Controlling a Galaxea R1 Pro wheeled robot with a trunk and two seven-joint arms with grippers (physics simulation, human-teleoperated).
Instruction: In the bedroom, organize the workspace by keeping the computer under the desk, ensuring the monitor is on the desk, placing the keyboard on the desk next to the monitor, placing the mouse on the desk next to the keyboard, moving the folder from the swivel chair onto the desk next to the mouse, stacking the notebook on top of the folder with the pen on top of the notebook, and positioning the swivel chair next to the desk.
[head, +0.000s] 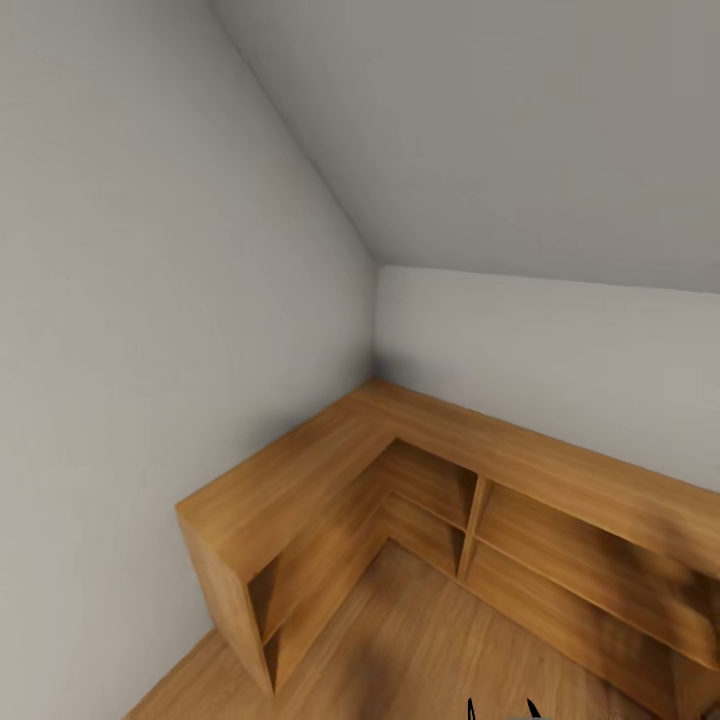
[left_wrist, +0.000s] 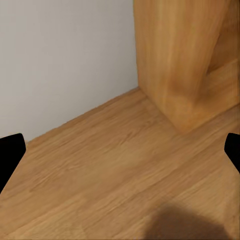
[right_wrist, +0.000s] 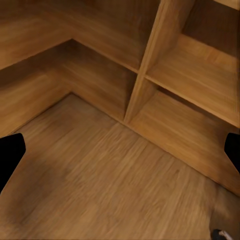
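Two open oak corner shelves (head: 330, 500) meet under the sloped pale grey wall (head: 150, 250), with oak plank floor (left_wrist: 115, 170) below; none of the task's things is in view, so their place, heading and long axis cannot be told. Left hand (left_wrist: 120, 152) and right hand (right_wrist: 120, 155) each show dark fingertips (right_wrist: 10, 155) spread wide apart, holding nothing. Judging by its description, the folder should be stiff, flat and light, best pinched at an edge near the spine.
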